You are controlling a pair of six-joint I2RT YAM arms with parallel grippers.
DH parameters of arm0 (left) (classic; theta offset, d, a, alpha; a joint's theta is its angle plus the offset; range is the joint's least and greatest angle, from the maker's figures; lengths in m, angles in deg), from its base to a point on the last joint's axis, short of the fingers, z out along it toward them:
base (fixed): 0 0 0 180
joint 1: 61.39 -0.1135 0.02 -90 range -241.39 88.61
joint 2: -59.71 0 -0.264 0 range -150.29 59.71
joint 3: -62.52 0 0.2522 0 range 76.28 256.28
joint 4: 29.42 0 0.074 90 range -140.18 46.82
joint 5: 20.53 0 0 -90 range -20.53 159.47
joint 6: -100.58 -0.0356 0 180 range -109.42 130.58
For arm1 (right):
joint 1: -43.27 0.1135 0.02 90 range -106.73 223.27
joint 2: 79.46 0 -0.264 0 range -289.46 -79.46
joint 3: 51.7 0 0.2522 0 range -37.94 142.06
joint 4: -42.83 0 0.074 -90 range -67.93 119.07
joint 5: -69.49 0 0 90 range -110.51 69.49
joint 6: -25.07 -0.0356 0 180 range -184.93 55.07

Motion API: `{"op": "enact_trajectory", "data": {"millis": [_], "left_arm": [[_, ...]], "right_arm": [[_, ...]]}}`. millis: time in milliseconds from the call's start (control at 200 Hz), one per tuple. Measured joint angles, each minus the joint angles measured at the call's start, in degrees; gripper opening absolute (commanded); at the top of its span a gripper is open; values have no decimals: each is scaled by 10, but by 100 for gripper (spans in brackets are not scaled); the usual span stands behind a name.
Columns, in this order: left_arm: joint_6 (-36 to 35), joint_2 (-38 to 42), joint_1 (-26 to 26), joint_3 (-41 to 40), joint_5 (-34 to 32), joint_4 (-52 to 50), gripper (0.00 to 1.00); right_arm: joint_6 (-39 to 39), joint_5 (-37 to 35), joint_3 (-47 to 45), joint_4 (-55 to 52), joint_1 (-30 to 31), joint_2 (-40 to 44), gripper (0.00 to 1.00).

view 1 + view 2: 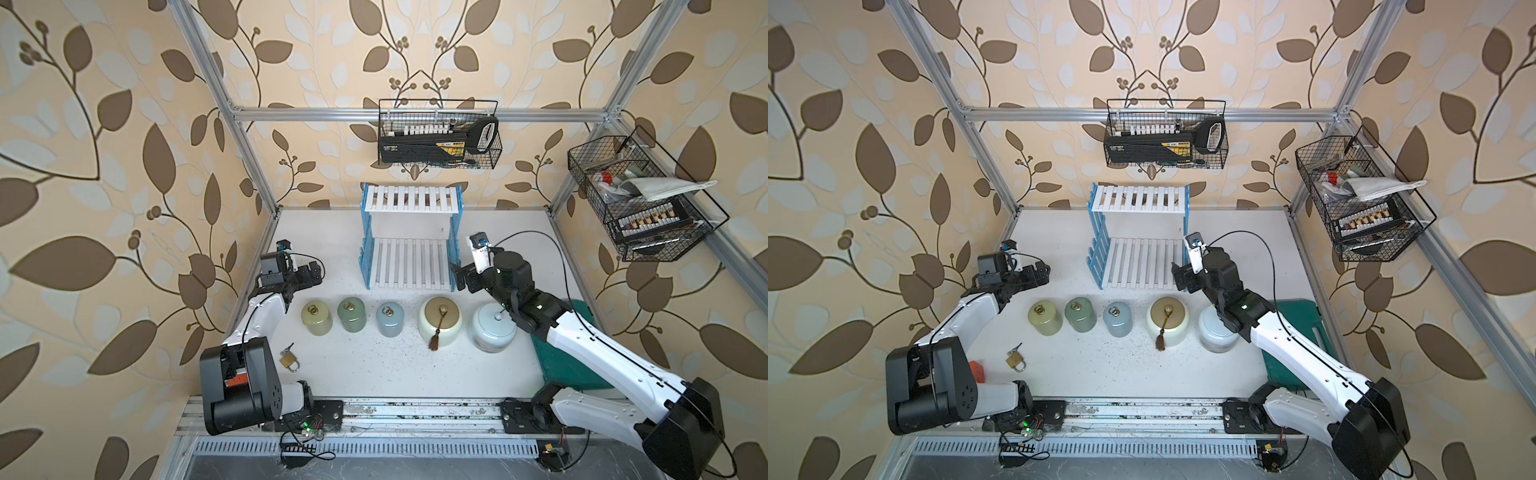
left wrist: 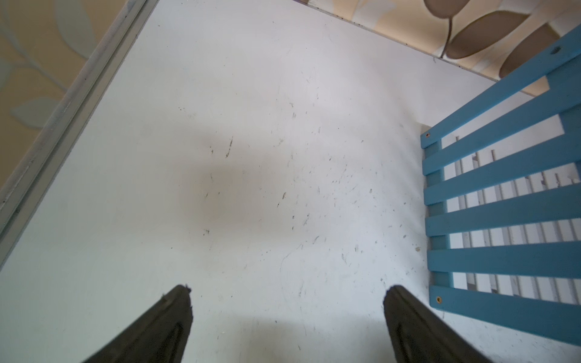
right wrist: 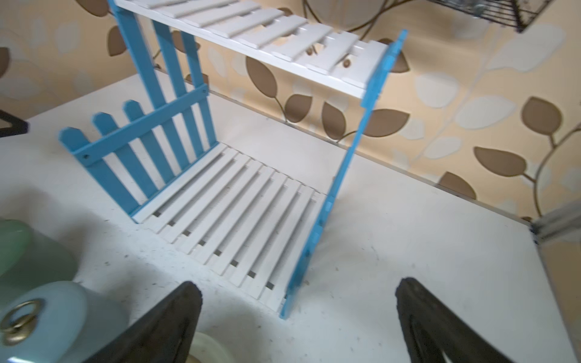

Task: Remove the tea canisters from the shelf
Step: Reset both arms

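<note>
Counter read as a clock face in both top views, 12 at the back wall.

- Two-tier shelf with blue picket-fence sides and white slatted boards (image 1: 409, 245): stands at 12.
- All five canisters stand upright off the shelf on the white counter (image 1: 374, 374). They form one row across the centre, near the shelf's front edge, each apart from its neighbour.
- Row order, 9 side to 3 side:
  - small yellow-green cylinder jar (image 1: 316, 318)
  - small sage-green cylinder jar (image 1: 352, 314)
  - small grey-blue cylinder jar (image 1: 390, 318)
  - large cream jar with gold lid and brown tassel (image 1: 439, 322)
  - large pale-blue jar with knob lid (image 1: 488, 332)
- The right arm crosses above the pale-blue jar's 3 o'clock side.
- Left tool (image 2: 287, 292): toward 10, spread wide over bare counter, gripping nothing.
- Right tool (image 3: 298, 286): just off the shelf's front corner on the 3 side, spread wide, gripping nothing.
- Brass padlock with key (image 1: 289, 360): lies at 8.
</note>
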Motion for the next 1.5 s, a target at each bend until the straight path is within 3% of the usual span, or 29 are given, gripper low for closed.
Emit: {"op": "enact_trajectory", "data": {"millis": [260,455,900,1160,1500], "left_arm": [[-16,-35,0,-50,-10,103,99],[-19,-49,0,-77,-13,167,99],[-18,-98,0,-112,-14,278,99],[-20,-97,15,-152,-22,328,99],[-22,-97,19,-152,-27,344,99]], "right_arm": [[28,0,-46,-2,-124,54,99],[38,0,-91,47,-173,49,99],[41,-26,-212,281,-211,-72,99],[39,-57,-229,385,-228,-113,99],[37,-53,-237,409,-233,-104,99]]}}
